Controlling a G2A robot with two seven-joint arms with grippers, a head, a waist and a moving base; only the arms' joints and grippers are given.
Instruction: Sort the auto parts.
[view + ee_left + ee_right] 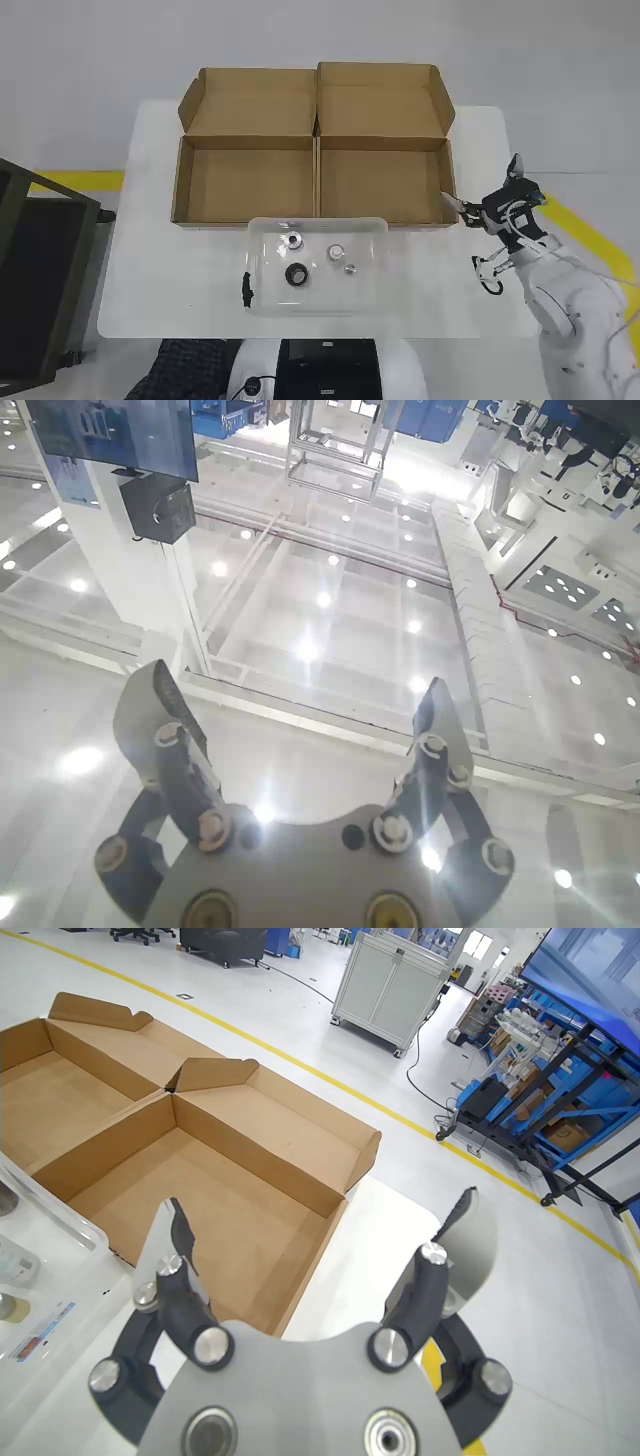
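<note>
Parts (297,275): in tray (262,232), tabletop (160,250) 6 o'clock. Boxes (250,185): 12 o'clock. Right gripper (321,1200): 3 o'clock, fingers apart, empty. Left gripper (297,674): fingers apart, empty.

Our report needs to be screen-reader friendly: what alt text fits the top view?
A clear tray of small metal parts sits on a white table before two open, empty cardboard boxes, the left box and right box. The right arm's open tool hangs beside the right box's near corner.
</note>
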